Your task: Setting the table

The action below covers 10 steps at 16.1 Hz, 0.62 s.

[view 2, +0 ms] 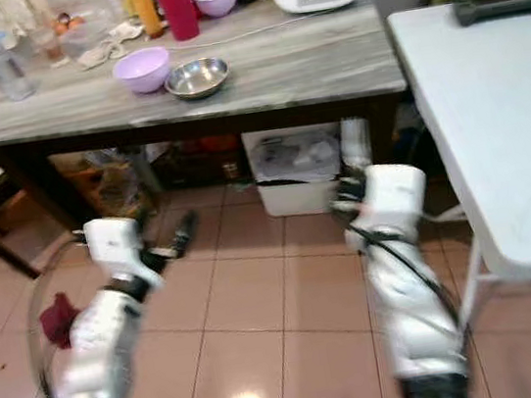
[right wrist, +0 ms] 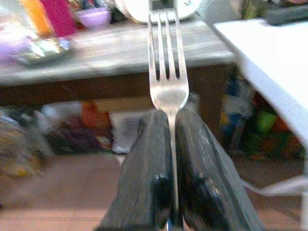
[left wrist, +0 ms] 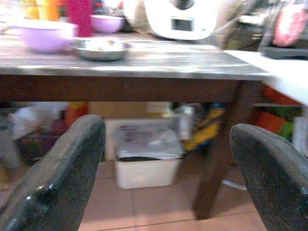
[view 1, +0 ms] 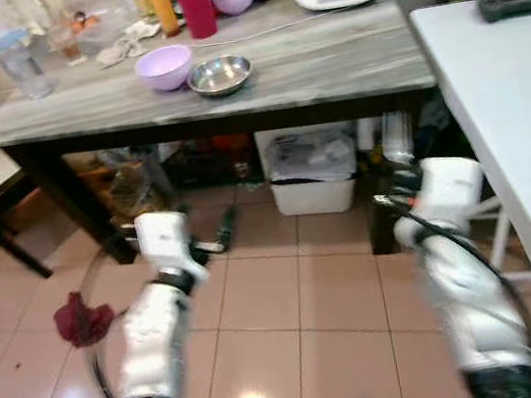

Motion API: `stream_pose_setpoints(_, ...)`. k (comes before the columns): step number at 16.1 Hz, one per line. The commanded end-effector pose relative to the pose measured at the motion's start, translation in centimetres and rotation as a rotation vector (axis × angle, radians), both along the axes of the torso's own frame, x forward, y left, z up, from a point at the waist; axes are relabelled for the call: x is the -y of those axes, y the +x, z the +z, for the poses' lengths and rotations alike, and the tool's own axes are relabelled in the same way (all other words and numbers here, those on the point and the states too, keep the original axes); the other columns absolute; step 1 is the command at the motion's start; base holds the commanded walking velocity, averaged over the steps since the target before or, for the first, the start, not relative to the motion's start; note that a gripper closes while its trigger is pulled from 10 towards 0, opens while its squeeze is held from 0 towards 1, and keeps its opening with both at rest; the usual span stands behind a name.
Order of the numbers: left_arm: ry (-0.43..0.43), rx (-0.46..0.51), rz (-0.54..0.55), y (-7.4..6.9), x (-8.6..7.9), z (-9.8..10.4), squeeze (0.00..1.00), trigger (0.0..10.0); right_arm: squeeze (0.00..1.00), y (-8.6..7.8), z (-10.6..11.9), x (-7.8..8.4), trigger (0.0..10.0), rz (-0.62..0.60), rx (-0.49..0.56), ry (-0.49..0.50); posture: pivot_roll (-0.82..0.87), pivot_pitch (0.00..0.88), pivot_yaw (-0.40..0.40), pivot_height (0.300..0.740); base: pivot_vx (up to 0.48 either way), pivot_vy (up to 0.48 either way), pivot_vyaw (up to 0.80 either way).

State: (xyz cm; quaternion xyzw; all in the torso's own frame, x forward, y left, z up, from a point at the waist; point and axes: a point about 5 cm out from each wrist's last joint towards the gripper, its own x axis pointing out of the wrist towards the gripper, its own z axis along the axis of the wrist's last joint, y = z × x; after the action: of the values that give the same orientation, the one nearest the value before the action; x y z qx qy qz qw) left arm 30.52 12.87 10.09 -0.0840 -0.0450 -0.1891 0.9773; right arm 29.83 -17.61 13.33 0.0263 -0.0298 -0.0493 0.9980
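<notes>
Carrying a fork (right wrist: 167,72) pinched upright in my right claw (right wrist: 172,144), tines clear for laying down, I face the worktop (view 1: 325,62) where a steel bowl (view 1: 219,74) sits; my left claw (left wrist: 163,159) hangs open, free

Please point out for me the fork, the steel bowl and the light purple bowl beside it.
fork (right wrist: 167,72): right wrist view, on its tines.
steel bowl (view 1: 219,75): left eye view, on its inside.
light purple bowl (view 1: 164,68): left eye view, on its outer wall.

My fork's (right wrist: 168,62) handle hides between my right claw's (right wrist: 172,139) fingers; the white tabletop (view 1: 508,95) runs past the picture's edge.
</notes>
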Motion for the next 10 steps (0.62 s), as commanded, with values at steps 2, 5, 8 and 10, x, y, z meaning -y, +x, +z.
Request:
stream_pose_setpoints(2,0.043,-0.014,0.055,-1.2,-2.6,-0.7,0.0,10.0,0.0,-0.7,0.9,-0.4,10.0,0.037,0.05,-0.019,-0.24,0.082,0.082,0.74,0.261,0.0,0.0)
stream_pose_setpoints(5,0.055,-0.036,0.074,-2.4,-3.2,-1.5,0.0,10.0,0.0,-1.1,0.9,0.1,10.0,0.029,0.049,-0.034,-0.24,0.088,0.078,0.74,0.26,0.0,0.0)
stream_pose_setpoints(8,0.055,-0.034,0.074,-2.5,-2.9,-1.3,0.0,10.0,0.0,-1.3,1.2,-0.2,10.0,0.048,0.057,-0.052,-0.24,0.088,0.077,0.74,0.261,0.0,0.28)
stream_pose_setpoints(10,0.054,-0.034,0.073,-2.5,-2.9,-1.2,0.0,10.0,0.0,-1.3,1.3,-0.3,10.0,0.054,0.057,-0.054,-0.24,0.089,0.077,0.74,0.261,0.0,0.47)
